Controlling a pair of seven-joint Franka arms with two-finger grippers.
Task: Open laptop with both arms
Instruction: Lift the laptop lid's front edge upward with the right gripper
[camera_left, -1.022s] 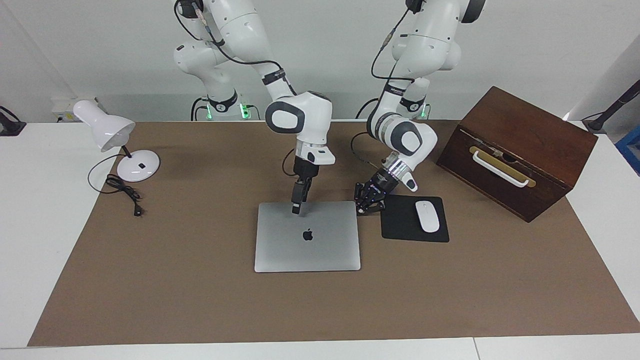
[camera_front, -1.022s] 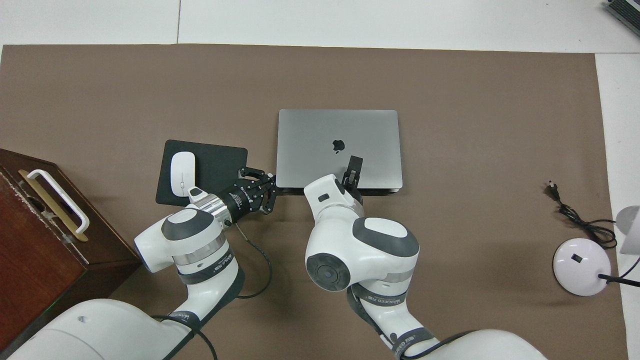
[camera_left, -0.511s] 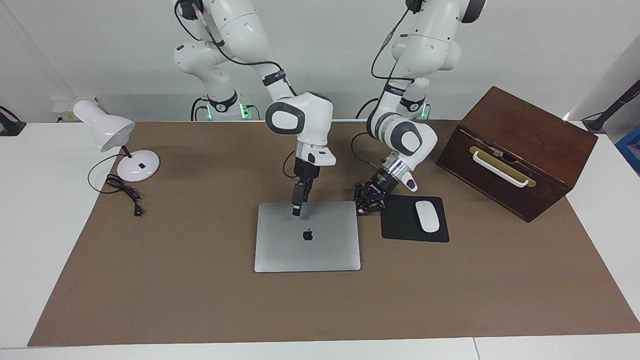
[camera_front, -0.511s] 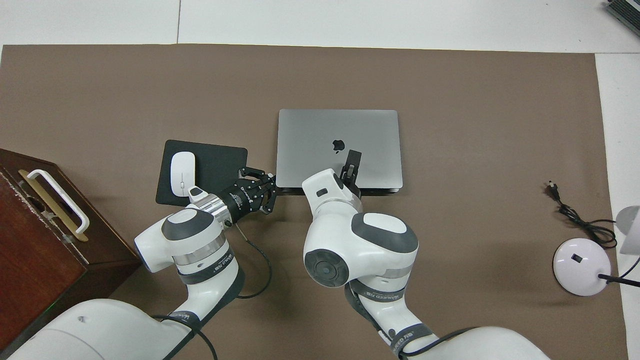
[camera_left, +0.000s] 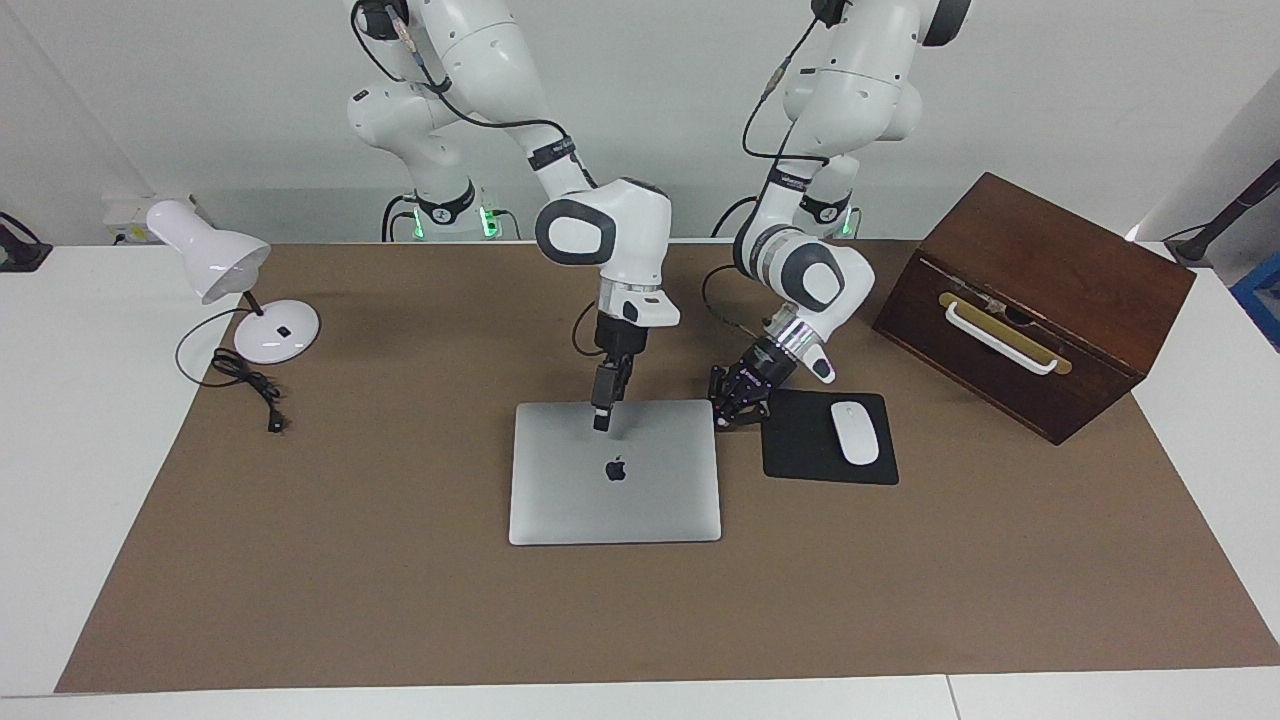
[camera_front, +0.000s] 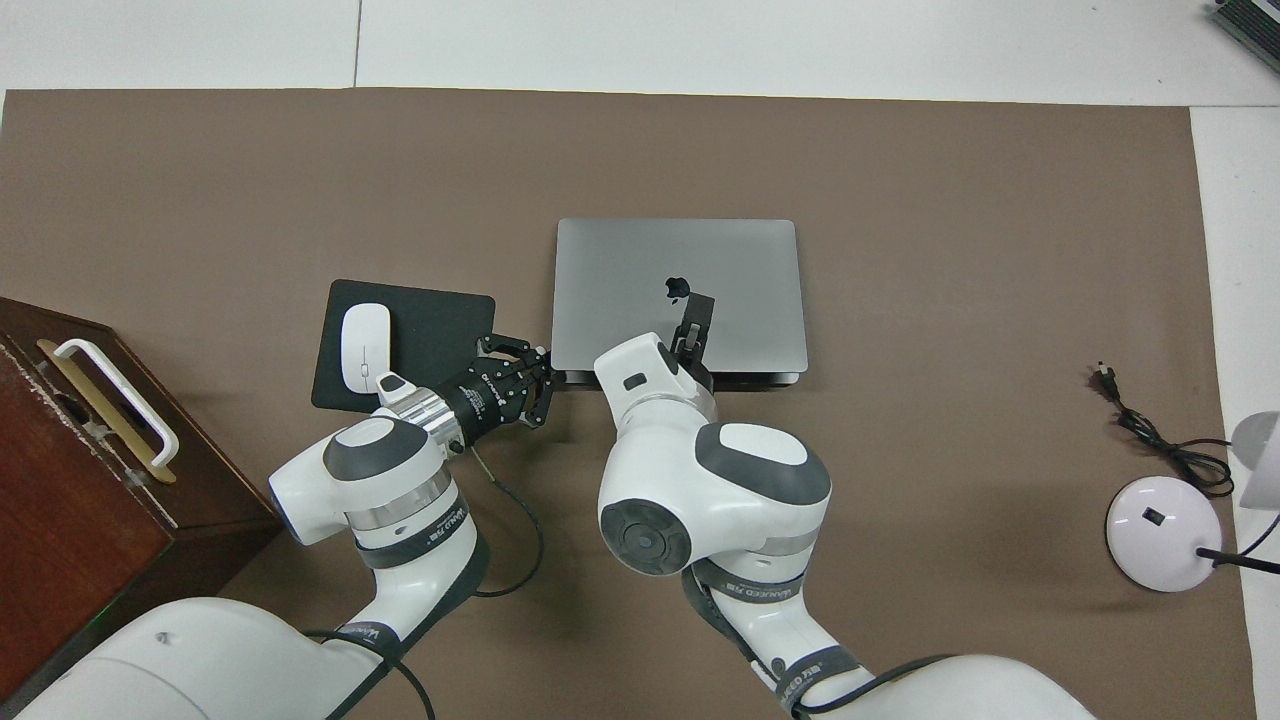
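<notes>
Find the laptop (camera_left: 615, 490) slightly open mid-counter (camera_left: 400, 560), just beside the mouse pad (camera_left: 805, 450). Note the left hand (camera_left: 728, 415), pinched together and empty. Sits low at the laptop's corner nearest the robots, at the gap between laptop and pad. Note the right hand (camera_left: 601, 422) tip-down over the lid, between the logo and the edge nearer the robots; cannot tell whether apart or together.

Expect trouble if that right tip bears down while the left pries: pins the lid shut. Expect a slip off the thin edge too (little purchase for a closed tip), shoving the whole laptop along the counter or scuffing the lid.

Look to the facing view for height: puts the right tip above the lid, not touching. Look to the overhead for the laptop's dark side edge nearer the robots and the left hand's tip meeting that corner. Loses much of the right hand under its own arm, though.
</notes>
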